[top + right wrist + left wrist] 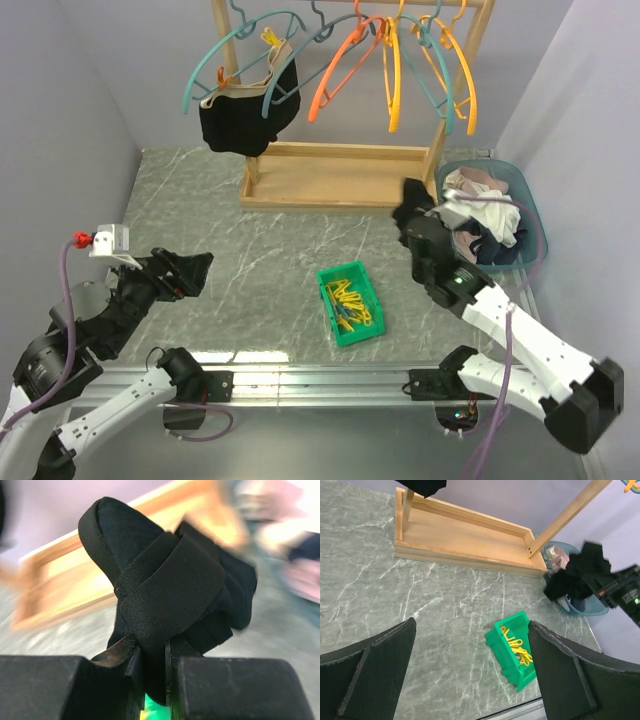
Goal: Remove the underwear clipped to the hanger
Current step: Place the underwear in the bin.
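Right claw is pinching a bunched pair of black underwear, its jaws nearly closed with only folded cloth and a band of elastic between them. Its arm is reaching from the near right corner of the table toward the far right, forearm rising and wrist angling inward, and a small green light is glowing on it. The bundle is sitting just beside the left rim of the teal basket; it is probably hanging clear of the table, though the blurred wrist view is not settling that. The basket is holding a heap of white, pink and dark cloth.

Left claw is standing with its jaws spread wide and gripping nothing (both black fingers are framing bare marble in its wrist view). That arm is hovering high over the table's left side, pointing toward the middle.

A second black pair is hanging clipped to a teal hanger at the left end of the wooden rack along the far edge. A green bin of yellow pegs is lying near the middle of the near edge.
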You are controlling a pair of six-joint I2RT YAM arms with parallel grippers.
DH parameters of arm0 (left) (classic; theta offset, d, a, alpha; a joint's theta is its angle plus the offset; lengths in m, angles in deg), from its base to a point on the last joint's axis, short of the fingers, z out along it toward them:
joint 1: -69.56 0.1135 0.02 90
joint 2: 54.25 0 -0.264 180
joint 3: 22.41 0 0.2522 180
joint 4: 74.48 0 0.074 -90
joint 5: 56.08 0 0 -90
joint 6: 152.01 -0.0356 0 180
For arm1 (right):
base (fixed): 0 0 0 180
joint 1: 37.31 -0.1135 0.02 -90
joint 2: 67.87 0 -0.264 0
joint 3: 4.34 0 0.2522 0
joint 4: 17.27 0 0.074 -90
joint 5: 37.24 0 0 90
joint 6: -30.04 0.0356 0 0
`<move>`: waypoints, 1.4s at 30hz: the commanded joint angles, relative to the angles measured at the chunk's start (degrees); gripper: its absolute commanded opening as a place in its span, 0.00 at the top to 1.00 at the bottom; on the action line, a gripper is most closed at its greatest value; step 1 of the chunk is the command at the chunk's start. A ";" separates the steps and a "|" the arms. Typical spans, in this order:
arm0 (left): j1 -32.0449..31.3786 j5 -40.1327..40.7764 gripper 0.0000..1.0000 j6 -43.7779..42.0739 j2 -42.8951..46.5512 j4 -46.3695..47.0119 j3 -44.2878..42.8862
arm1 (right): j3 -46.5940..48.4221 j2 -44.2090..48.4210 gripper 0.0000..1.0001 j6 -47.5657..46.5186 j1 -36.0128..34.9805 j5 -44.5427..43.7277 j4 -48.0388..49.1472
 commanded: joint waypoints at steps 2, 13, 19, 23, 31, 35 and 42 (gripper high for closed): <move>0.07 -2.10 0.01 0.21 -1.29 2.88 0.45 | -5.40 6.65 1.00 7.53 7.13 -7.14 -5.27; 0.15 -4.38 0.01 0.83 -2.44 4.37 1.68 | 5.91 0.43 1.00 2.69 35.52 -0.89 -3.25; 0.15 -4.91 0.01 0.83 -2.53 4.81 2.29 | 15.93 -9.41 1.00 3.22 43.70 3.04 -2.19; 0.07 -5.44 0.00 1.44 -2.26 6.21 4.31 | 18.41 -20.90 1.00 4.54 46.70 8.24 -3.51; 0.15 -7.72 0.01 2.67 -1.04 7.27 7.74 | 24.90 -40.00 0.90 7.36 47.58 18.35 -8.78; 0.07 -7.72 0.01 2.59 0.02 7.62 8.18 | 28.50 -35.64 0.34 5.43 47.58 20.91 -10.71; 0.07 -6.50 0.01 2.50 -0.15 9.12 10.99 | 25.37 -20.52 0.02 4.90 47.05 17.74 -13.98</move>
